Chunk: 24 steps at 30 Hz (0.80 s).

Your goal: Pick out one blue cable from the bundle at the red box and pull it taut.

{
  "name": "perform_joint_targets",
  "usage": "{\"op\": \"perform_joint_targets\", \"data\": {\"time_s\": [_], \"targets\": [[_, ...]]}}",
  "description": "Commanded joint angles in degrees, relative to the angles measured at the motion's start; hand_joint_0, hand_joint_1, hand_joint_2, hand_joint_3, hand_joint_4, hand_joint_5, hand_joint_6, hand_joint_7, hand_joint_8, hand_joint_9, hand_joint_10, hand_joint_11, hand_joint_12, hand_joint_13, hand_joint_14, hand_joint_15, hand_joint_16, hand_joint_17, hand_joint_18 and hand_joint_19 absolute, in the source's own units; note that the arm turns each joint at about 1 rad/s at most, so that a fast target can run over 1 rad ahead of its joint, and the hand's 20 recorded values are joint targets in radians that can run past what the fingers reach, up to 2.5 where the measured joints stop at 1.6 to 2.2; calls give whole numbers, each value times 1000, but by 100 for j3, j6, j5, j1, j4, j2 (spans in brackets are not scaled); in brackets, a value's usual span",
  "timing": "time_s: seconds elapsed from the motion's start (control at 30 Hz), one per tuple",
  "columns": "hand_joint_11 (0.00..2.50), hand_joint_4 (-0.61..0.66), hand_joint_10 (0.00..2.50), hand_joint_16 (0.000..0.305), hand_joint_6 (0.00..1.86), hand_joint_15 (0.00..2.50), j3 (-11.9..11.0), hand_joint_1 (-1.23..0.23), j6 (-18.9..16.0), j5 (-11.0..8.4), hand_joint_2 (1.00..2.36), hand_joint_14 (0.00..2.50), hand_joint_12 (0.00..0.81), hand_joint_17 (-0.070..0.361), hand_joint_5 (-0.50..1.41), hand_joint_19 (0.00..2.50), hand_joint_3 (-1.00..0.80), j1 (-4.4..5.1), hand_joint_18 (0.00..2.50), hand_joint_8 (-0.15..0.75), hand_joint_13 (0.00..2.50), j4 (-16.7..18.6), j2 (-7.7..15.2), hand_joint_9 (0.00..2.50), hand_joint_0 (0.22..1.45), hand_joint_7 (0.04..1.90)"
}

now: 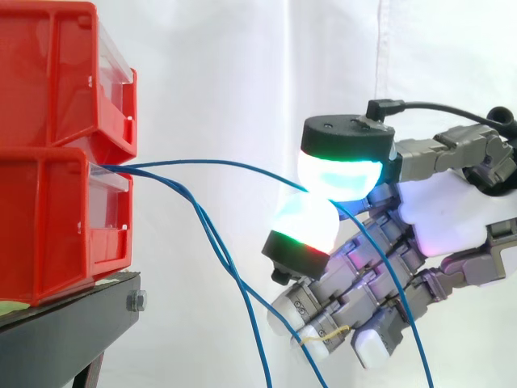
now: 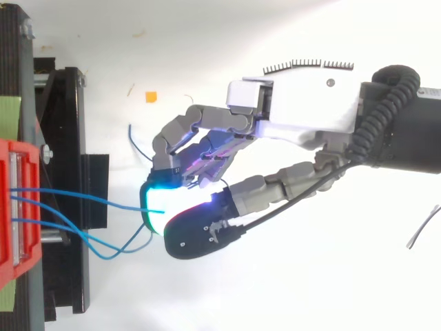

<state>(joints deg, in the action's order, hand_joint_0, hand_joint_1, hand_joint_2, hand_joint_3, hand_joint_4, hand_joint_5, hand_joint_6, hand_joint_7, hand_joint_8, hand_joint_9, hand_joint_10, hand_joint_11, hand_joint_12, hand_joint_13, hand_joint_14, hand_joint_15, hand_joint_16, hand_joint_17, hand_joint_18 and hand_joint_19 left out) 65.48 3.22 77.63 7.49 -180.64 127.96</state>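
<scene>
Several thin blue cables come out of the lower red bin at the left. One blue cable runs nearly level from the bin's front to my hand, where it is pinched between two glowing pads. Past the pinch it hangs down to the right. The other blue cables droop loosely below it. From above, my hand reaches in from the right and the held cable spans from the red bin to the glowing pads.
A second red bin is stacked on the lower one, both on a black stand. A white curtain hangs behind. In the top view a small orange scrap and a short blue cable end lie on the white floor.
</scene>
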Motion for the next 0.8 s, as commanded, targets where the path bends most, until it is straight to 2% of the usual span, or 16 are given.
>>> {"op": "perform_joint_targets", "data": {"time_s": [0.0, 0.1, 0.17, 0.23, 0.3, 0.53, 0.63, 0.77], "targets": [[0, -176, 0, 45, 905, 65, 0, -879, -147, 68, 1017, 2, 330, 101, -99, 346, -65, -11, 698, 239, 620, -243, 1, 598, 662, 1147], [0, -174, 0, 45, 904, 44, -9, -878, -278, 183, 1017, 0, 331, 101, -99, 327, -69, -19, 697, 287, 619, -437, -8, 596, 662, 1155], [0, -163, 0, 45, 904, 26, -26, -875, -340, 244, 1017, 2, 333, 101, -101, 324, -86, -28, 695, 370, 624, -507, -8, 636, 665, 1152], [0, -158, 0, 45, 905, 16, -61, -867, -445, 394, 1017, 0, 331, 101, -102, 319, -96, -46, 693, 397, 632, -674, -52, 653, 664, 1148], [0, -147, 0, 44, 906, 22, -61, -861, -481, 420, 1018, 2, 328, 99, -105, 322, -103, -46, 697, 418, 649, -736, -78, 678, 666, 1141], [0, -136, 0, 41, 909, 90, -61, -851, -709, 455, 1018, 3, 319, 93, -110, 368, -116, -55, 790, 436, 764, -973, -140, 800, 674, 1122], [0, -136, 0, 40, 913, 186, -70, -846, -841, 473, 1019, 7, 320, 91, -112, 372, -120, -63, 803, 405, 848, -1017, -148, 893, 677, 1107], [234, -145, 9, 39, 920, 329, -96, -835, -1228, 561, 1019, 12, 331, 88, -118, 384, -129, -81, 809, 367, 965, -1105, -148, 1022, 683, 1083]]}}
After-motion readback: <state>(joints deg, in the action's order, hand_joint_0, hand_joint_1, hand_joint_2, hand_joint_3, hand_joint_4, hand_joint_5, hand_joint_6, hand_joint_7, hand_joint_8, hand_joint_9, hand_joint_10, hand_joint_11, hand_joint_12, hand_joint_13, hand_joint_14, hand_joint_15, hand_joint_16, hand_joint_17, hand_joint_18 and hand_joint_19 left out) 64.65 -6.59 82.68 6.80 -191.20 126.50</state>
